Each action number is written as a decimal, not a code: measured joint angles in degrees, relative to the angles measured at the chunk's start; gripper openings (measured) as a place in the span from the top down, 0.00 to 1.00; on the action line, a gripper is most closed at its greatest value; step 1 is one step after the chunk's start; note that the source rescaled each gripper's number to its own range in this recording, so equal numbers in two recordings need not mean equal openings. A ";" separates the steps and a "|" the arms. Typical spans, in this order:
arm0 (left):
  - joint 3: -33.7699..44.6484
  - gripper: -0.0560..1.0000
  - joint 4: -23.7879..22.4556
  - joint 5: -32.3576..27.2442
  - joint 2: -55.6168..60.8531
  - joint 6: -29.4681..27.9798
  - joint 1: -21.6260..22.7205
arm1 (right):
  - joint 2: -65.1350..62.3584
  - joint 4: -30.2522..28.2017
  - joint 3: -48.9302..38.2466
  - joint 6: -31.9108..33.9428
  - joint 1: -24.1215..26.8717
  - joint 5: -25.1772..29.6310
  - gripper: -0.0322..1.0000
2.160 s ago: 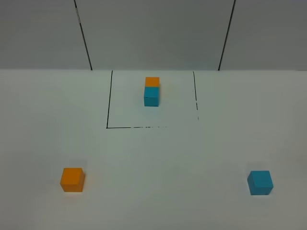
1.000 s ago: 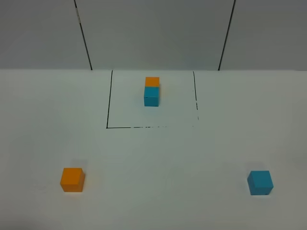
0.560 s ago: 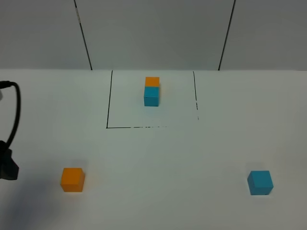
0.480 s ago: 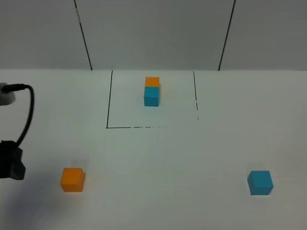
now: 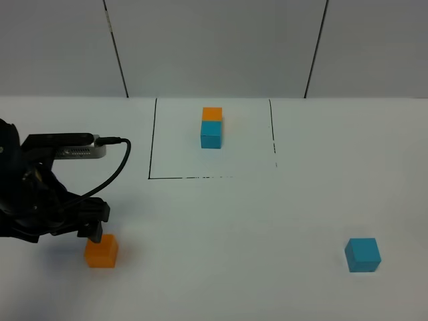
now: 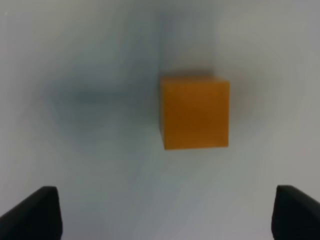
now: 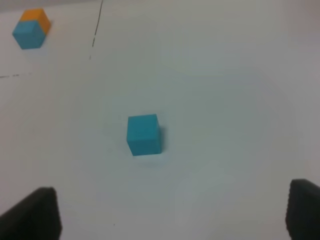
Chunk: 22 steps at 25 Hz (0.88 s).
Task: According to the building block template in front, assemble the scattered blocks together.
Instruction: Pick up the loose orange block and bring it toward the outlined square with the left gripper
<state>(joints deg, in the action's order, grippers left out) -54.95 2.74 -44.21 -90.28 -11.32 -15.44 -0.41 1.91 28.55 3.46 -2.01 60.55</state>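
Observation:
The template, a small orange cube [image 5: 212,114] behind and touching a cyan cube [image 5: 211,134], sits inside a black-lined square at the far middle; it also shows in the right wrist view [image 7: 31,29]. The scattered orange cube [image 5: 101,251] lies at the near left. My left gripper [image 5: 91,232] is still moving toward it, well above the table, open, with its dark fingertips [image 6: 31,214] spread wide and the orange cube [image 6: 195,112] ahead of them, apart. The scattered cyan cube [image 5: 362,255] lies at the near right. My right gripper [image 7: 167,217] is open, well back from that cyan cube [image 7: 144,134].
A black-lined square [image 5: 190,178] marks the white table around the template. The left arm and its cable [image 5: 114,170] stretch over the left side of the table. A grey panelled wall [image 5: 214,47] stands behind the table's far edge.
My left arm has come in from the left edge and moved right, toward the orange cube. The cubes have not moved.

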 joint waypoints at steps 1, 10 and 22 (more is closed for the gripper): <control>0.00 0.20 0.14 0.97 -1.28 0.00 0.00 | 0.00 0.00 0.00 0.00 0.00 0.00 0.20; 0.00 0.20 2.33 3.71 -10.04 -0.05 0.00 | 0.00 0.00 0.00 0.00 0.00 0.00 0.20; -2.05 0.20 2.83 6.76 -15.16 -0.05 -0.47 | 0.00 0.00 0.00 0.00 0.00 0.00 0.20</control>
<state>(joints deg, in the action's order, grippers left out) -57.00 5.57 -37.45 -105.44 -11.36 -15.91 -0.41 1.91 28.55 3.46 -2.01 60.55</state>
